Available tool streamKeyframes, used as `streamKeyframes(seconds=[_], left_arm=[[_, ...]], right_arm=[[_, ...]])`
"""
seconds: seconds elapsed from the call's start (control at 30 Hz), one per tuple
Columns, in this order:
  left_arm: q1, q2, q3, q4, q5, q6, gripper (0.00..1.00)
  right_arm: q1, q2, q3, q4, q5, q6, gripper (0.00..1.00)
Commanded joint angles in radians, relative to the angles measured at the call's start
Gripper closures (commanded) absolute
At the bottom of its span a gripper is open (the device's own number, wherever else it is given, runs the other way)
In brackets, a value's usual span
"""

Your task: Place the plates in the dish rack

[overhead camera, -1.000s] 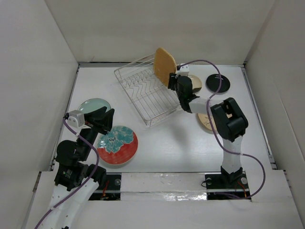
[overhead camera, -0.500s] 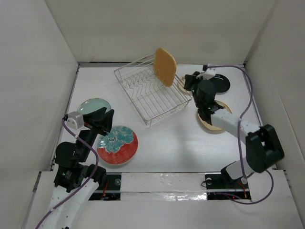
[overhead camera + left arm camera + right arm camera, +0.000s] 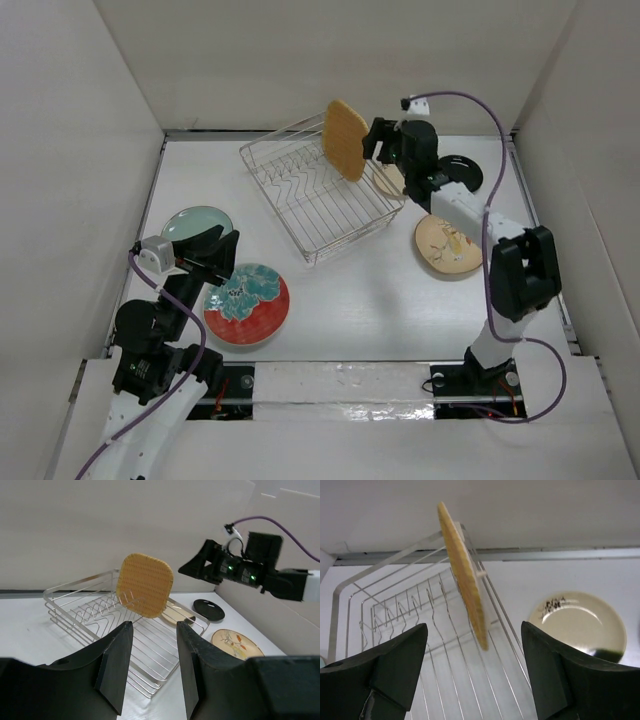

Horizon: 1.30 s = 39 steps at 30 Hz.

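left tool (image 3: 216, 254) sits nearest, high over the surface (image 3: 350, 300) on the left side. its fingers are partly spread with a clear gap and nothing in them. just beside it on the right is the red plate (image 3: 247, 303) with teal flowers, lying flat. the tool's tip overlaps the plate's upper left edge from above, but it doesn't actually touch. a bit further back on the left is the teal plate (image 3: 197, 222), also flat, partly hidden behind the tool.

over on the right, the speckled plate (image 3: 449, 245) lies flat on the surface, near the rack's right corner but apart from it.

the rack (image 3: 270, 195) sits mid-surface, turned at an angle. it has one plate in it: the wooden plate (image 3: 345, 140), standing on edge at the far right corner and tilted against the raised side wire. the other prongs are bare.

right tool (image 3: 372, 142) hangs right next to that plate, on its right. its fingers are spread wide, holding nothing, and from the wrist view the plate's edge lines up in the gap without touching either finger.

behind that, the cream plate (image 3: 577, 625) lies just outside the rack's right side, and the black plate (image 3: 460, 175) is a little further right, near the back wall.
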Motion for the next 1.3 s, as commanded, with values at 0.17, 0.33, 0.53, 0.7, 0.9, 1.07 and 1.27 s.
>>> streamKeyframes(seconds=[0.17, 0.33, 0.53, 0.7, 0.9, 1.07, 1.27], left_arm=[[-0.005, -0.013, 0.0, 0.036, 0.008, -0.002, 0.63], [-0.005, -0.004, 0.0, 0.036, 0.011, -0.001, 0.63], [-0.005, 0.007, 0.002, 0.036, 0.012, -0.001, 0.63], [-0.005, 0.01, 0.003, 0.036, 0.017, -0.001, 0.63], [-0.005, 0.017, 0.002, 0.037, 0.017, 0.0, 0.63], [-0.005, 0.021, 0.002, 0.036, 0.017, -0.001, 0.63], [-0.005, 0.022, 0.002, 0.033, 0.017, 0.0, 0.63]], right_arm=[[-0.022, 0.358, 0.602, -0.392, -0.072, -0.204, 0.24], [-0.022, 0.531, 0.849, -0.552, -0.078, -0.252, 0.3], [-0.013, 0.559, 0.89, -0.547, -0.077, -0.275, 0.51], [0.008, 0.568, 0.891, -0.555, -0.028, -0.324, 0.84], [0.028, 0.423, 0.579, -0.263, 0.026, -0.316, 1.0], [0.076, 0.291, 0.369, -0.106, 0.115, -0.296, 1.0], [0.111, 0.229, 0.297, -0.107, 0.14, -0.259, 1.0]])
